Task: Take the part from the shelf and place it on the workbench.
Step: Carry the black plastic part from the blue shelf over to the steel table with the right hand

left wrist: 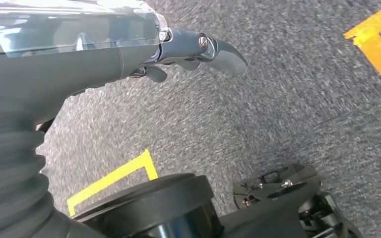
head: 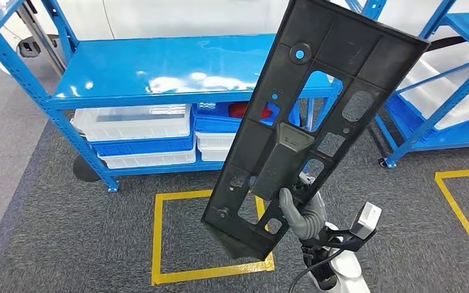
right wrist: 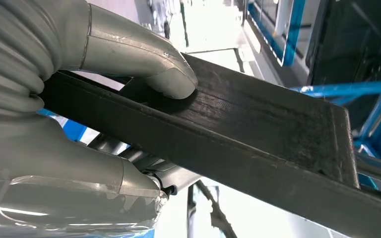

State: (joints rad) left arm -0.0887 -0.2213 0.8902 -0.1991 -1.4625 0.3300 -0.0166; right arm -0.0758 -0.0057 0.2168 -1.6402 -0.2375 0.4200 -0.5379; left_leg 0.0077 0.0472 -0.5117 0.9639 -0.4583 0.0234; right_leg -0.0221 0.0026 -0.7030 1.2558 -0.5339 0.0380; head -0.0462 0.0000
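And there it is, the part [head: 305, 116], a long black moulded panel full of cut-outs, up in the air and tilted, its upper end leaning away to the right over the blue shelf [head: 177, 67]. The right hand [head: 302, 210] has it near the lower end: the grey thumb wraps over the front face beside a cut-out, and from the right wrist that thumb presses flat on the panel's broad face, with the rest of the hand clamped beneath it. A firm grip, nothing loose there. The darker fingers are behind the panel (no telling how they lie). The panel's top corner runs out of the head view, and it covers part of the bins [head: 140, 131] under the shelf, white and blue ones stacked together. Below it, yellow tape [head: 157, 238] marks a square on the grey carpet. Down at the left wrist, the left hand [left wrist: 198, 52] hangs over the carpet, fingers extended, holding nothing; the picture is blurred and the grey cover hides most of it.
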